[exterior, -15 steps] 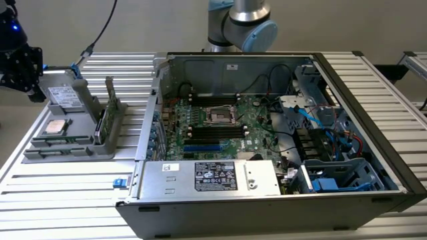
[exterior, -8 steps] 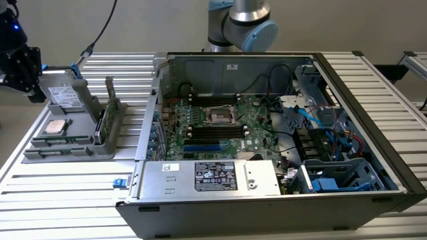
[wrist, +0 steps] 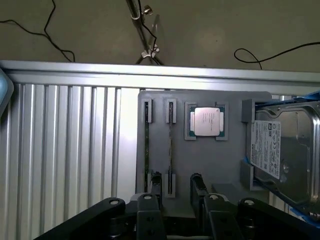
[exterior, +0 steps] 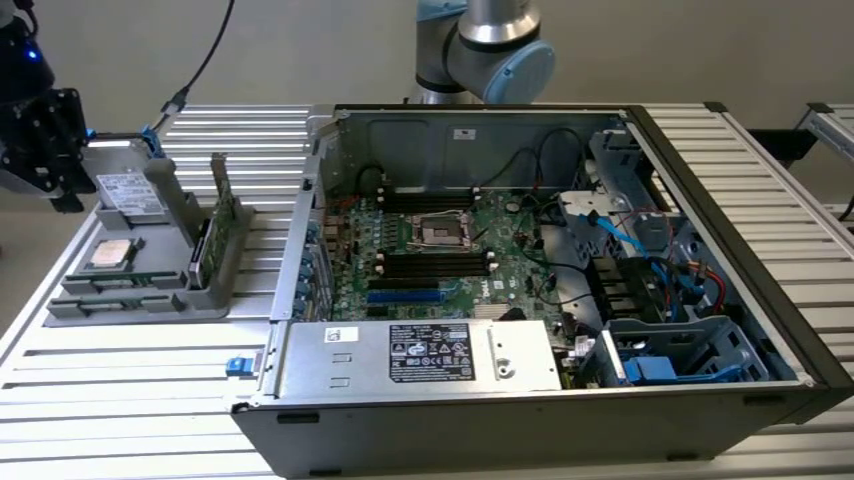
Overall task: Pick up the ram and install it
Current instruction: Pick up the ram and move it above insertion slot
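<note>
Pincer (wrist: 176, 184) spread, nothing between its fingers; one arm only. In the exterior view it hangs at the upper left of the frame, seemingly above the grey holder (wrist: 220, 160). Ram (wrist: 171, 145) stands on edge in a holder slot, apart from the fingers and nearly in line with the gap between them. Its long axis runs with the table slats (wrist: 65, 160), square to the line from finger to finger. Second green stick (wrist: 146, 150) sits in the next slot; processor chip (wrist: 207, 121) on the ram's other side. Hard drive (wrist: 280, 150) and power supply (exterior: 430, 352) carry labels; print not legible.
</note>
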`<state>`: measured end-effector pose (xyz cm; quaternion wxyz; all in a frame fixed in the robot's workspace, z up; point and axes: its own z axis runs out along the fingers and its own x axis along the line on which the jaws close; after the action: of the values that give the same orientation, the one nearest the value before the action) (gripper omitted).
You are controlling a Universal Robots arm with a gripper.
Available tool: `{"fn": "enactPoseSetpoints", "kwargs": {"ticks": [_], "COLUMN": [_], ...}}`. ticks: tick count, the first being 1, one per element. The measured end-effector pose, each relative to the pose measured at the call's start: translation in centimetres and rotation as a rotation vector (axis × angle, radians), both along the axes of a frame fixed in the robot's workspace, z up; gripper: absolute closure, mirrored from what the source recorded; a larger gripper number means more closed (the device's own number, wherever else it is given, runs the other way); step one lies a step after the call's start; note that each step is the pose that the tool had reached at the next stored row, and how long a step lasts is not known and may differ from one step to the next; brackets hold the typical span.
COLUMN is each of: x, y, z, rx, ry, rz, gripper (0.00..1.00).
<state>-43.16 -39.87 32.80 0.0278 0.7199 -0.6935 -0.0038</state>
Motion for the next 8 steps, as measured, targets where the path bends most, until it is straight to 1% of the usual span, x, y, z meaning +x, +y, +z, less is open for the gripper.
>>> {"fn": "enactPoseSetpoints", "kwargs": {"ticks": [2, 4, 6, 8], "x": [-0.1, -0.3, -0.5, -0.7], "y": [-0.12, -0.36, -0.72, -1.23], "z": [-0.09, -0.12, -0.16, -0.20], "rx": [0.0001, 0.0005, 0.0021, 0.0048], "ry": [-0.0003, 0.0000, -0.0004, -0.0009], "rz": [0.000, 0.001, 0.001, 0.002], "gripper": [0.64, 0.64, 0.64, 0.64]}}
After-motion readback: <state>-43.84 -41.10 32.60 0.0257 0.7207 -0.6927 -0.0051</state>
